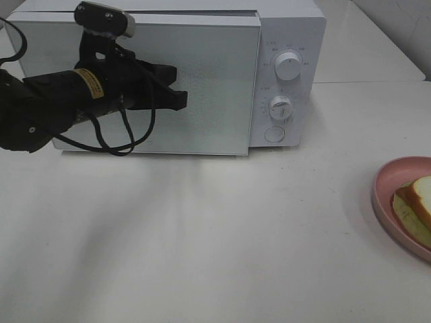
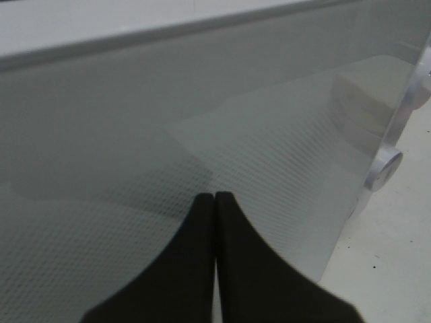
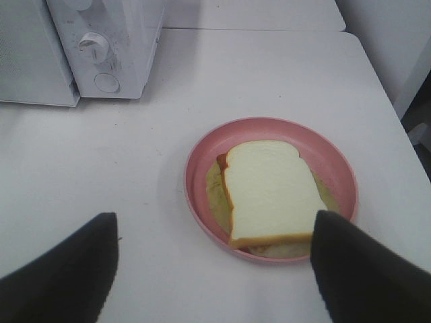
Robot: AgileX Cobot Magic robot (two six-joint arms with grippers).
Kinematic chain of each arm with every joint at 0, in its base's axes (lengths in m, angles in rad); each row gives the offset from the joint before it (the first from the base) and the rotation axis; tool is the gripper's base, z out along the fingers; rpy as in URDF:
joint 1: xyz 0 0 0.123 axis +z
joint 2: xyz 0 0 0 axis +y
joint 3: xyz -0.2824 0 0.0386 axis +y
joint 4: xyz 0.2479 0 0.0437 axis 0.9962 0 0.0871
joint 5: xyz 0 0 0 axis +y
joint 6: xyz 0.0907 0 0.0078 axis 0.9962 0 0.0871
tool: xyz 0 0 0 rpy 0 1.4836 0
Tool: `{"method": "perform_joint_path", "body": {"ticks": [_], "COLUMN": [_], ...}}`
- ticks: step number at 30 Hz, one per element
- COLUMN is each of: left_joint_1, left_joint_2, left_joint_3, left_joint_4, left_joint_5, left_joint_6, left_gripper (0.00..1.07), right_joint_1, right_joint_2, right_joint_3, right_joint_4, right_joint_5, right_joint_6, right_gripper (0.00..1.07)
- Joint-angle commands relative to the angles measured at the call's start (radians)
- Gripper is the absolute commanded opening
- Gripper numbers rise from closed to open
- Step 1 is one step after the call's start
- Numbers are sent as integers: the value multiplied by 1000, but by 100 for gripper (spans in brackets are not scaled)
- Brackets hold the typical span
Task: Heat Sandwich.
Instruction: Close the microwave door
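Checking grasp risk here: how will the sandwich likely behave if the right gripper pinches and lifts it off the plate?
The sandwich is soft white bread, so it would probably squash under the open right gripper. The stacked slices may slide apart on the filling. It looks light, and the shallow plate might shift too.

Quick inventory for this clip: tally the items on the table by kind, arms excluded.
Microwave: 1
Pink plate: 1
Sandwich: 1
Total: 3
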Motion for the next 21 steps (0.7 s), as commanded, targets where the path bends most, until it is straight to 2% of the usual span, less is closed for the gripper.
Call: {"method": "perform_joint_path", "body": {"ticks": [1,12,21], "left_joint_1": [-26,-96,-97], "left_joint_2": [19,94,148], "left_joint_3": [-57,-234,-346], "left_joint_4": [-26,-38,-45], "left_joint_5": [14,101,175], "left_joint_6": [17,24,24], "left_gripper": [0,0,0], "right_joint_1": [-8,-8,-8], "right_joint_2": [-27,-27,-27], "right_joint_3": [2,2,2], "right_joint_4": [2,2,2], "right_joint_5": [-10,-10,-10], "right_joint_6": [-12,-12,-12], "right_gripper": [76,76,76]}}
